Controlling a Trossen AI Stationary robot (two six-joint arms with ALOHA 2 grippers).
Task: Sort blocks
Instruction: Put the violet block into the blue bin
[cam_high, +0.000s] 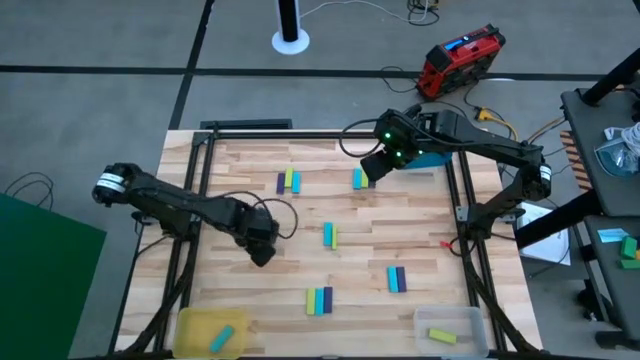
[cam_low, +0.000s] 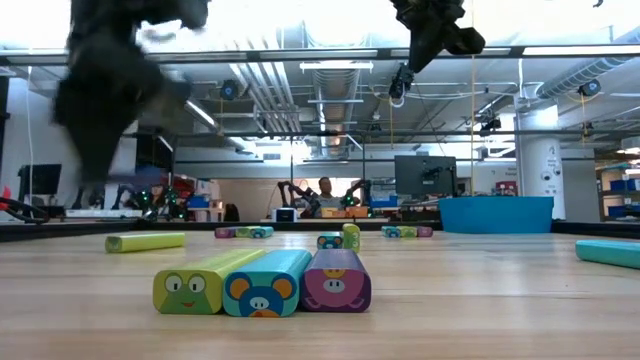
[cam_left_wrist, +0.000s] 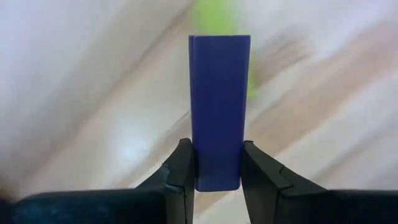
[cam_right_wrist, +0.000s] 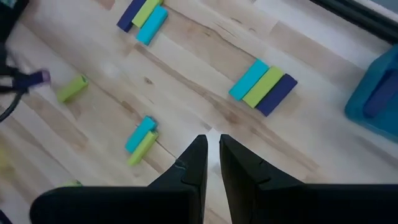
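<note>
Left tool (cam_left_wrist: 216, 171) pinching smooth purple bar (cam_left_wrist: 219, 106) | wood-plank table (cam_left_wrist: 74, 81), seemingly blurred

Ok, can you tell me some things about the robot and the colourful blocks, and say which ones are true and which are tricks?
1. The left gripper is holding a dark purple block. True.
2. The right gripper is holding a yellow block. False: nothing is between its fingers, which stand nearly closed above the table.
3. The yellow tray has a cyan block in it. True.
4. The clear tray holds a purple block. False: it holds a yellow-green block.
5. The blue bin sits at the far end of the table. True.
</note>
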